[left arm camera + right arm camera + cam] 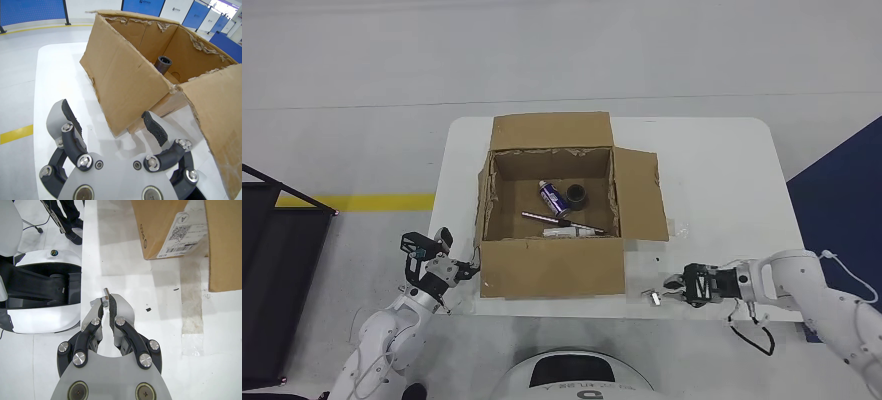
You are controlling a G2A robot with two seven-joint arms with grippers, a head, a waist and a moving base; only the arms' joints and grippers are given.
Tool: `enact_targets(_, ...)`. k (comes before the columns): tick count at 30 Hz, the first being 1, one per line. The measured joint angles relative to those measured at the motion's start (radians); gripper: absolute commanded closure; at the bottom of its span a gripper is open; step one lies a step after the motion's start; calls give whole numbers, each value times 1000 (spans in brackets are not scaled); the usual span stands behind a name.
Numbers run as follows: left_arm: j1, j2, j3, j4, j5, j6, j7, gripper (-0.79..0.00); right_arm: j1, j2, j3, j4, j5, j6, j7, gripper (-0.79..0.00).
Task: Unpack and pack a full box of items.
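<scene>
Right wrist view: right hand (106, 303) is just short of pin (106, 292), seemingly pointing straight outward.

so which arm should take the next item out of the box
Left, probably: the left gripper is open and empty beside the box, while the right gripper is nearly shut just short of a small metal pin near the table edge.

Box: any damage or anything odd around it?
Yes. The cardboard box has torn, ragged top edges, and a dirty strip of peeling tape lies on the table beside it. The right gripper is just short of a small metal pin.
</scene>
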Motion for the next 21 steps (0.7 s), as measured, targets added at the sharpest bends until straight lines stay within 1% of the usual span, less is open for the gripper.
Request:
enact_targets(4, 0, 0, 0, 0, 0, 0, 0, -785, -32, -1, -1, -37, 8, 22, 59, -286)
enact_targets(10, 0, 0, 0, 0, 0, 0, 0, -785, -31, -12, -18, -51, 37, 38, 143, -296)
enact_targets(11, 0, 0, 0, 0, 0, 0, 0, -785, -29, -14, -21, -50, 42, 43, 156, -305)
enact_targets(13, 0, 0, 0, 0, 0, 0, 0, -785, -22, -20, -27, -48, 55, 61, 188, -348)
enact_targets(17, 0, 0, 0, 0, 0, 0, 0, -785, -7, -33, -45, -46, 81, 88, 246, -385)
enact_targets(21, 0, 0, 0, 0, 0, 0, 0, -785, 14, -47, -69, -48, 93, 101, 301, -456)
